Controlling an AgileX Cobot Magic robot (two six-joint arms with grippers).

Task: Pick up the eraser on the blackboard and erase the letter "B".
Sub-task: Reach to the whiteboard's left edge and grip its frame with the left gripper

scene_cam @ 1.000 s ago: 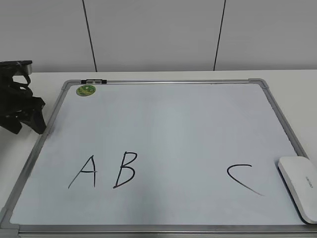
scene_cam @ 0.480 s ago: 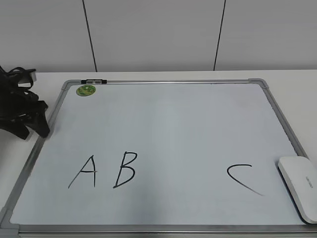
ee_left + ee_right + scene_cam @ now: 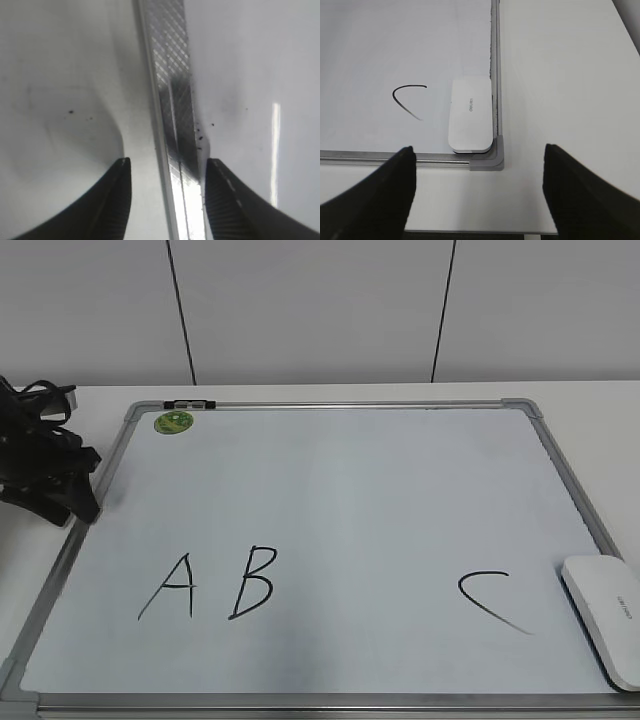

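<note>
The eraser (image 3: 605,618) was seen lying flat on the blackboard (image 3: 330,490), tucked into the near right corner against the frame, just right of the "C" (image 3: 490,602). It was untouched. The letter "B" (image 3: 252,582) was intact, standing just right of the "A" (image 3: 170,587) in the near left part of the board, well apart from the eraser.

Over the last second only the left gripper (image 3: 70,502) was seen to have moved: it had been shifted slightly at the left edge of the board, and nothing else in the scene had changed. In its wrist view the left gripper (image 3: 167,197) was held partly spread and empty, its jaws straddling the grey frame strip (image 3: 172,85) close above the surface.

The right gripper (image 3: 479,200) was spread wide and empty, poised above and on the near side of the board's corner, with the eraser (image 3: 469,114) centred ahead between its jaws.

It was judged that the task had barely begun: the pickup had not yet been made. The right gripper appeared the better placed for it, being lined up with the eraser, while the left arm's small shift brought nothing closer to the letter.
</note>
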